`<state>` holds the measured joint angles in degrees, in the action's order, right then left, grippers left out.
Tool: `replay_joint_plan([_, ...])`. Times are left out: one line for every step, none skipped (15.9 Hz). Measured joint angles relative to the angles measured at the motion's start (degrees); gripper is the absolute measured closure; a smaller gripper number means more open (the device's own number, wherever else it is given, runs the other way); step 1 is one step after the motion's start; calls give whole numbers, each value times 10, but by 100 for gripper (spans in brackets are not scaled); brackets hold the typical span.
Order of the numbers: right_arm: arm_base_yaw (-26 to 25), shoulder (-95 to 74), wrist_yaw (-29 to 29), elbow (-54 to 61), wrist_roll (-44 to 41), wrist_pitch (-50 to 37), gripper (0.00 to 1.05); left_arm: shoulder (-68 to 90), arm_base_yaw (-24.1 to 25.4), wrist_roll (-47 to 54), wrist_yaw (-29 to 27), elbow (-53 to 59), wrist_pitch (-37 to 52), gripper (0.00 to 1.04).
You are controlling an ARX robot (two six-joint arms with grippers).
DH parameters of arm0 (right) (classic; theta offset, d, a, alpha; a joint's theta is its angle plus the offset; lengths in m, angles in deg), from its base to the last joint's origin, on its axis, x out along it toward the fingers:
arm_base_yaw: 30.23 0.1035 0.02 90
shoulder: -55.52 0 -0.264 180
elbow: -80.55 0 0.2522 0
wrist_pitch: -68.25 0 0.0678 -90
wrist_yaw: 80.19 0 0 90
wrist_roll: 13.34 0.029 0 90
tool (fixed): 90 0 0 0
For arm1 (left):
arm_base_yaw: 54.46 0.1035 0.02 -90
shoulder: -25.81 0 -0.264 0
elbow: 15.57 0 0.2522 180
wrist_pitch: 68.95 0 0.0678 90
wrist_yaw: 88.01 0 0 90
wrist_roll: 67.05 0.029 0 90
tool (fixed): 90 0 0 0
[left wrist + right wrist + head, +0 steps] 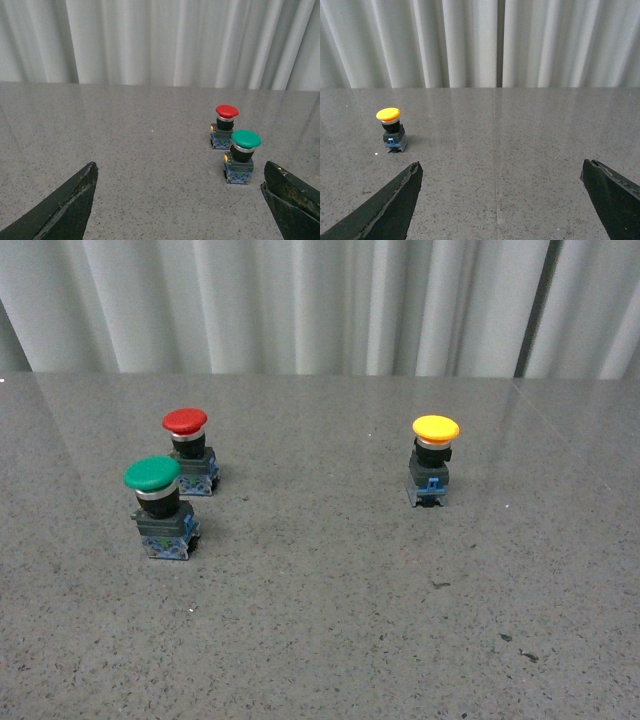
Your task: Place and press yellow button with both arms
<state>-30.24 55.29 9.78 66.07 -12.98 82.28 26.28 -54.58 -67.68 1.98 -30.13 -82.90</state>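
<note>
Your yellow button (434,460) stands upright on the counter (320,640), right of centre, well apart from the red button (188,450) and green button (160,505). Round yellow cap, silver collar, black body, blue base. No readable writing. Left fingers (60,210) and right fingers (385,210) spread wide, empty, tips in view.

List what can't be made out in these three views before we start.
- Front view: neither arm nor end effector in frame.
- Left wrist view: yellow button out of frame; left end effector fingers' near ends cut by the bottom edge.
- Right wrist view: green button and red button out of frame.
- Base markings too small everywhere.
</note>
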Motion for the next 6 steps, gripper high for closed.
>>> replay_joint_plan([0, 0, 0, 0, 0, 0, 7, 0, 0, 0, 0, 0, 0, 7])
replay_joint_plan([0, 0, 0, 0, 0, 0, 7, 0, 0, 0, 0, 0, 0, 7])
replay_joint_plan([0, 0, 0, 0, 0, 0, 7, 0, 0, 0, 0, 0, 0, 7])
replay_joint_plan([0, 0, 0, 0, 0, 0, 7, 0, 0, 0, 0, 0, 0, 7])
replay_joint_plan([0, 0, 0, 0, 0, 0, 7, 0, 0, 0, 0, 0, 0, 7])
replay_joint_plan([0, 0, 0, 0, 0, 0, 7, 0, 0, 0, 0, 0, 0, 7])
